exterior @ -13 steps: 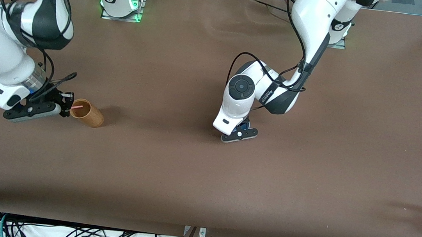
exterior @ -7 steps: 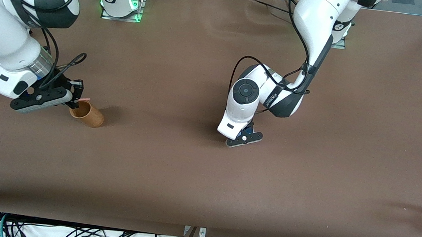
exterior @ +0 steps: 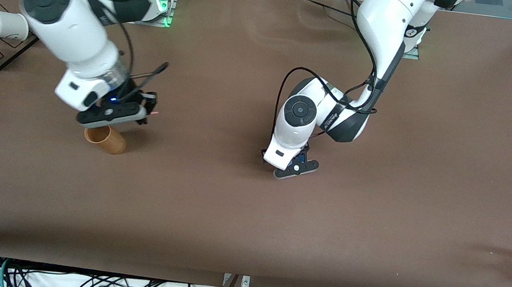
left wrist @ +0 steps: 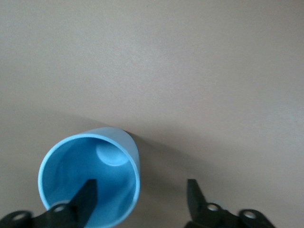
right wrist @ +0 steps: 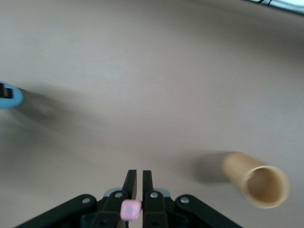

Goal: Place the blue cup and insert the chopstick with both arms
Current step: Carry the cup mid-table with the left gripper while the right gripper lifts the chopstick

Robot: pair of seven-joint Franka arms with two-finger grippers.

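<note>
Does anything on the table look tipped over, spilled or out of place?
Nothing stands out. The blue cup stands upright with the open left gripper around its rim; the wooden cup is upright too.

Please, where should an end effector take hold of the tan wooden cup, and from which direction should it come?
The wooden cup stands upright with its mouth open, so a likely good hold is from straight above, one finger inside the rim and one outside. The right end effector is shut on the chopstick above the table beside it, so it is not free; the left end effector, open at the blue cup, is.
</note>
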